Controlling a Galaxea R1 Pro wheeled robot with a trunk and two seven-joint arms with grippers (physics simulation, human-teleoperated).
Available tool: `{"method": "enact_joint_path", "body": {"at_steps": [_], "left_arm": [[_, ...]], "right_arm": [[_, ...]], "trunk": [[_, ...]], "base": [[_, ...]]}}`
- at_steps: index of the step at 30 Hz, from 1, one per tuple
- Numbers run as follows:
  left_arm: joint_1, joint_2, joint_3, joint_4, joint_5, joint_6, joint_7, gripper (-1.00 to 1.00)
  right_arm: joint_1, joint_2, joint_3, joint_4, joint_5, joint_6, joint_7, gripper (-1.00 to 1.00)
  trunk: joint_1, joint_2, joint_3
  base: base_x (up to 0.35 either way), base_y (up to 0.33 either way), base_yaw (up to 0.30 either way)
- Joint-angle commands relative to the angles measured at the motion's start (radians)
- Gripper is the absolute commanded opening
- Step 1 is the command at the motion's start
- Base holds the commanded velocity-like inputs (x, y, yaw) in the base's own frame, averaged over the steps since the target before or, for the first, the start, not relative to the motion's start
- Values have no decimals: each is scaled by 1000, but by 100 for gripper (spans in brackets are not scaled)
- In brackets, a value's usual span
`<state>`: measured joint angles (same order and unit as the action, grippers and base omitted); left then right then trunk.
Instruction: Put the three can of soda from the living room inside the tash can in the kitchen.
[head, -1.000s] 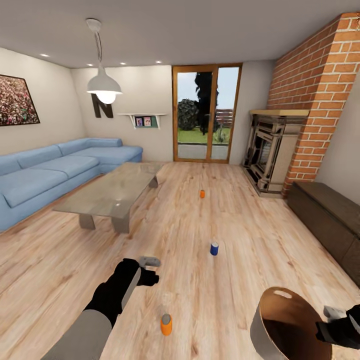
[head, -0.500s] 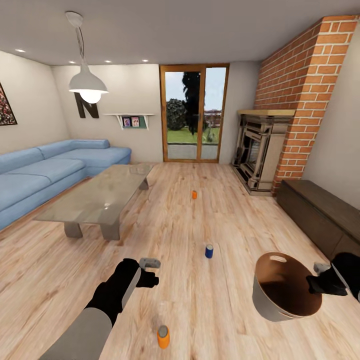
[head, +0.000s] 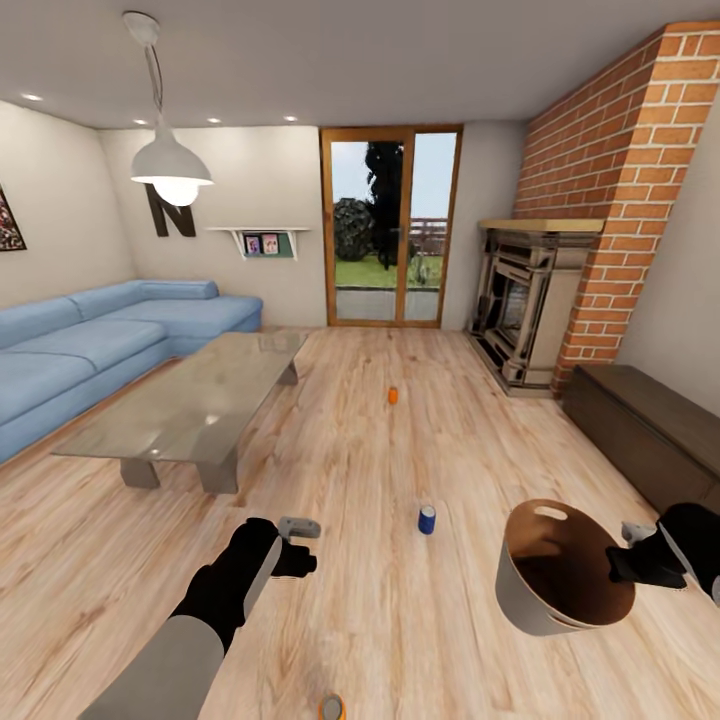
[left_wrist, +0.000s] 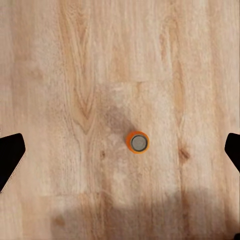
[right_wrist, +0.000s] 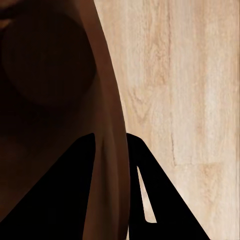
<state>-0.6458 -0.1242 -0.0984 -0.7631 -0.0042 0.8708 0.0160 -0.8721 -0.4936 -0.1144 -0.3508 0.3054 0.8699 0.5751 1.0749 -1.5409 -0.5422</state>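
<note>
Cans on the living-room floor, bucket in hand
Left gripper (left_wrist: 120, 145) fingers spread wide over orange can (left_wrist: 138, 143); right gripper (right_wrist: 117, 165) pinches trash can (head: 560, 575) rim, which may slip

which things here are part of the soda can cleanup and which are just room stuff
Part of the job:
- near orange can, on the floor under the open left hand
- blue can
- far orange can
- trash can, rim pinched by the right hand

Just lying about:
- blue sofa
- glass table
- fireplace
- pendant lamp
</note>
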Motion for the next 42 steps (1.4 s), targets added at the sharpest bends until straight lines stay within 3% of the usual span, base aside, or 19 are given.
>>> {"method": "enact_joint_path", "body": {"at_steps": [1,21,24,27,28,30,33,42], "left_arm": [[0,0,0,0,0,0,1,100],[3,-6,5,-14,7,7,2,100],[3,-6,7,-8,7,15,2,100],[2,-6,8,-2,25,22,1,100],[2,-5,9,6,58,43,1,100],[1,-4,9,38,90,68,2,100],[-1,-7,9,83,118,83,3,100],[-1,-10,9,120,136,87,9,100]], "right_arm": [[-1,1,-5,0,-24,6,3,-100],[-1,18,-8,-3,-24,6,-3,-100],[-1,18,-8,-3,-24,6,0,-100],[-1,17,-9,-4,-25,7,2,-100],[-3,16,-10,-4,-25,7,3,-100],[-8,15,-11,-5,-25,8,4,-100],[-15,15,-12,-5,-25,8,5,-100],[-30,11,-13,-9,-24,8,7,-100]], "trunk": [[0,0,0],[0,0,0],[11,-21,-9],[23,-42,-19],[27,-49,-22],[34,-63,-28],[46,-84,-38],[80,-147,-77]], "base": [[255,6,0],[69,-50,0],[3,-3,0],[1,-1,0],[0,0,0],[0,0,0],[0,0,0],[0,0,0]]}}
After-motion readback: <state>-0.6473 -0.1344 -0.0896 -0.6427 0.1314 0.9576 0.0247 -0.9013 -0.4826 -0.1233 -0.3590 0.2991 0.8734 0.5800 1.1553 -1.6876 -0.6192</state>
